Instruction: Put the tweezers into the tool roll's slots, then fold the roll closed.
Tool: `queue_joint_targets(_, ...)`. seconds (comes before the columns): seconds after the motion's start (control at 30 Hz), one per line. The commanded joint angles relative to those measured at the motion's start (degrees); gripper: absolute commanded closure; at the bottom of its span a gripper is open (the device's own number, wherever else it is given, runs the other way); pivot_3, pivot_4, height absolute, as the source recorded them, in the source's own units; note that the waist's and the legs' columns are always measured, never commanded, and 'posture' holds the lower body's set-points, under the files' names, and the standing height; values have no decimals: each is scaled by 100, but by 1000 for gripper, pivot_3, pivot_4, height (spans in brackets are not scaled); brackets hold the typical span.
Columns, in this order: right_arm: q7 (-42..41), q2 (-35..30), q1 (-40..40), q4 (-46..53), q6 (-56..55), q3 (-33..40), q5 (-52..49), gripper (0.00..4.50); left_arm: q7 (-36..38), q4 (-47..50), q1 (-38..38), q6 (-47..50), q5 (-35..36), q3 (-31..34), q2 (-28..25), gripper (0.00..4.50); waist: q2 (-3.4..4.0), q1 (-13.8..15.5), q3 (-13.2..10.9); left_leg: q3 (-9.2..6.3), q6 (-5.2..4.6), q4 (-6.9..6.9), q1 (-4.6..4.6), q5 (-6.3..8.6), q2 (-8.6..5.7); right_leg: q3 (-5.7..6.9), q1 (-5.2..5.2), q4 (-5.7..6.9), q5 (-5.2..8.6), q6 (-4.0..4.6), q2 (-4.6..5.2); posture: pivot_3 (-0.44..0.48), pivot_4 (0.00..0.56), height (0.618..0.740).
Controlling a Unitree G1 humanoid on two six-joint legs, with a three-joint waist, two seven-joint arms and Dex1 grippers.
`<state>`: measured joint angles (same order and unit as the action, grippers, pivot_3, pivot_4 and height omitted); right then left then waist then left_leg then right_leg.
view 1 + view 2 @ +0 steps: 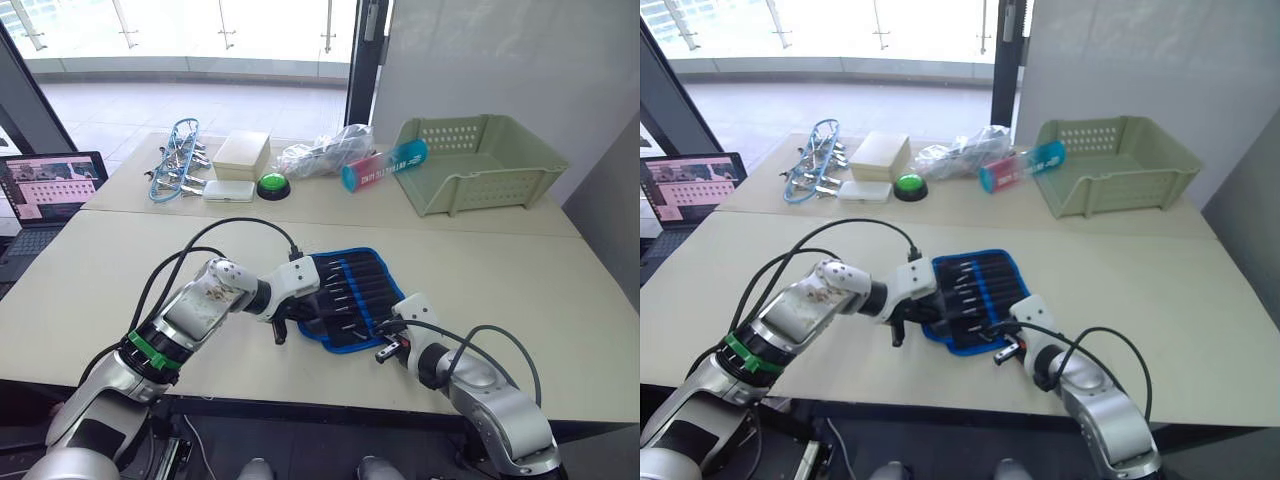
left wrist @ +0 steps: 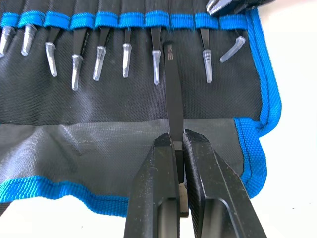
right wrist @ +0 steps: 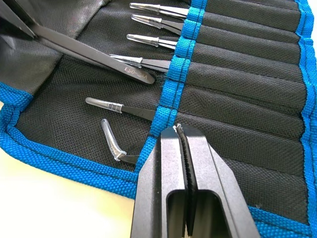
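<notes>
The black fabric tool roll edged in bright blue (image 1: 347, 298) is lying open on the pale bench (image 1: 520, 280), with the left end effector (image 2: 179, 148) pinching a slim black pointed tweezer (image 2: 171, 89) by its tip end, rear end aimed at the blue-bound slots (image 2: 133, 20).

Right end effector (image 3: 184, 148) is sitting pressed together on the roll's blue slot binding, seemingly pinning the fabric, holding nothing visibly.

Risks:
- Tweezer's rear end is lying just short of the binding next to an occupied slot; it could snag the binding or double up in a filled pocket.
- Grip is far forward on the tweezer, so it could pivot.
- If the right end effector slips, the roll is likely sliding with the push.

Hard to tell: which slots are free, and the strap.
</notes>
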<state>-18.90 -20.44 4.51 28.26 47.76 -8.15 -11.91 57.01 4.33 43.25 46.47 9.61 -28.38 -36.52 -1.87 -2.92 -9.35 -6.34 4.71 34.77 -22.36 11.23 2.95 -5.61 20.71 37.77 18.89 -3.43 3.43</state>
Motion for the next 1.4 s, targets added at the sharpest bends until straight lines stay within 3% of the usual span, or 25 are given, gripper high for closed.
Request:
queue_joint_targets(0.03, 28, 21, -136, -214, 181, -116, 29, 4500, -142, -39, 143, 21, -228, -99, 213, 4476, 0, 13, 0, 0, 0, 0, 0, 0, 0, 0, 0, 0, 0, 0, 0, 0, 150, 740)
queue_joint_targets(0.53, 187, 165, -173, -77, 295, -119, 8, 4500, -151, -703, 498, 1, -574, -262, 1106, 4476, 1, 95, 1, 0, 0, 17, 4, 0, -5, 1, -21, -5, 9, -31, 3, 0, 150, 740)
queue_joint_targets(0.63, 231, 203, -189, -46, 314, -125, 8, 4500, -61, -691, 526, 25, -562, -234, 1082, 4476, 1, 94, 1, -1, 0, 16, 5, 0, -5, 1, -22, -6, 8, -30, 3, 0, 150, 740)
queue_joint_targets(0.87, 309, 277, -242, -9, 331, -74, 12, 4500, 543, -628, 706, -279, -750, -369, 493, 4476, 2, 40, 0, -2, 0, 6, 1, 0, -5, 1, -11, -6, 3, -19, 3, 0, 150, 740)
queue_joint_targets(1.4, 323, 318, -255, -25, 306, -59, 43, 4500, 878, -562, 779, -409, -1060, -603, 623, 4476, 3, 29, -1, -2, -1, 1, -4, 0, -5, 1, -4, -5, -1, -5, 2, 0, 150, 740)
